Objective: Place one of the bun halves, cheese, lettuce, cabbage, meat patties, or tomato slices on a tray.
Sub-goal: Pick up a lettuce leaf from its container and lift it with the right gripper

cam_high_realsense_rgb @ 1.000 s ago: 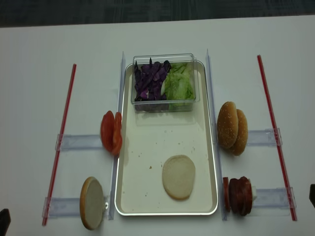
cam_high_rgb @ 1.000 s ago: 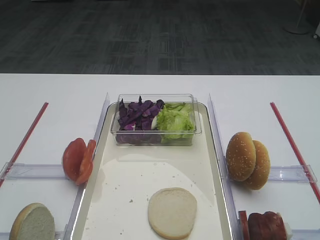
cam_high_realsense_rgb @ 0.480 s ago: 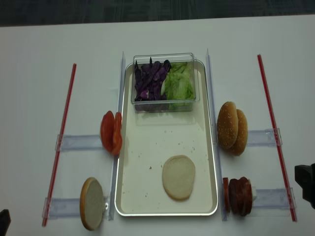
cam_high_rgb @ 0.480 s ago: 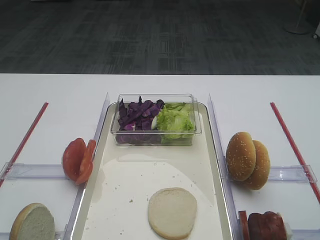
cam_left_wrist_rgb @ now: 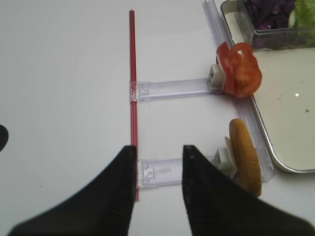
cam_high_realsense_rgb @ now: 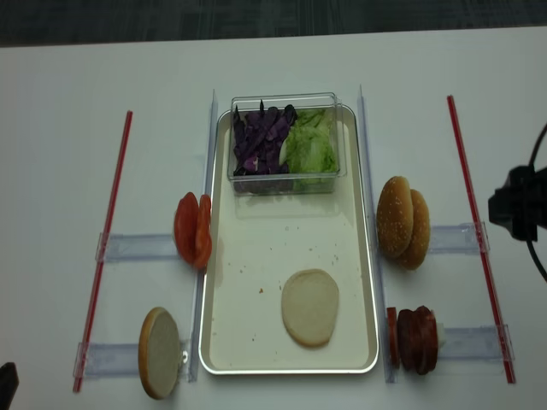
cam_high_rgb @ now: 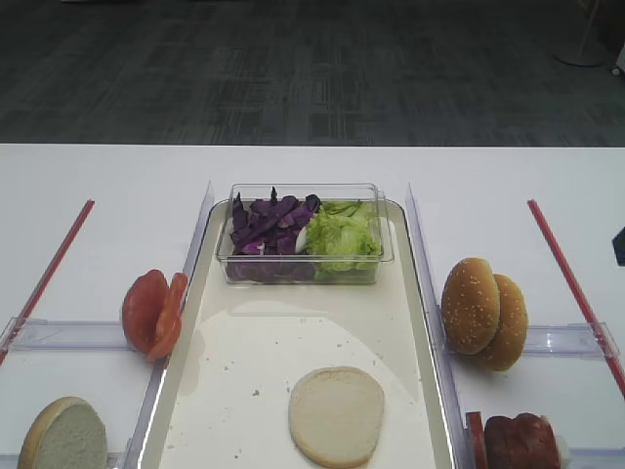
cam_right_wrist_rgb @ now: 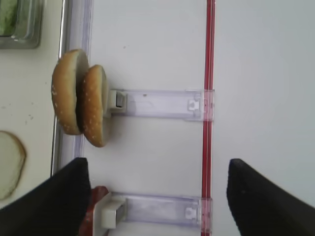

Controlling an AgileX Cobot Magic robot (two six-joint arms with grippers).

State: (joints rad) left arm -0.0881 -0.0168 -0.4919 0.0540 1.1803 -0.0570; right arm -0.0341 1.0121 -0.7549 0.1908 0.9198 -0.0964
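The cream tray [cam_high_realsense_rgb: 256, 256] holds one pale bun half [cam_high_realsense_rgb: 310, 307], cut face up. At its far end a clear tub contains purple cabbage [cam_high_realsense_rgb: 261, 138] and lettuce [cam_high_realsense_rgb: 309, 147]. Two sesame bun halves [cam_high_realsense_rgb: 403, 222] and dark meat patties [cam_high_realsense_rgb: 416, 340] stand on edge right of the tray. Tomato slices [cam_high_realsense_rgb: 193, 231] and another bun half [cam_high_realsense_rgb: 160, 353] stand to its left. No cheese is in view. My right gripper [cam_right_wrist_rgb: 157, 172] hangs open and empty above the table right of the sesame buns [cam_right_wrist_rgb: 78, 101]. My left gripper [cam_left_wrist_rgb: 159, 150] is open and empty, near the left bun half [cam_left_wrist_rgb: 245, 160].
Clear plastic holders [cam_high_realsense_rgb: 457, 237] carry the upright food on both sides of the tray. Red strips [cam_high_realsense_rgb: 474, 213] [cam_high_realsense_rgb: 107, 239] run along the table outside them. The right arm [cam_high_realsense_rgb: 515, 209] is above the right strip. The table's far edge runs behind the tub [cam_high_rgb: 305, 234].
The right arm has come in from the bottom right corner and moved toward the far side, now level with the sesame buns. The food and the left gripper have not moved.
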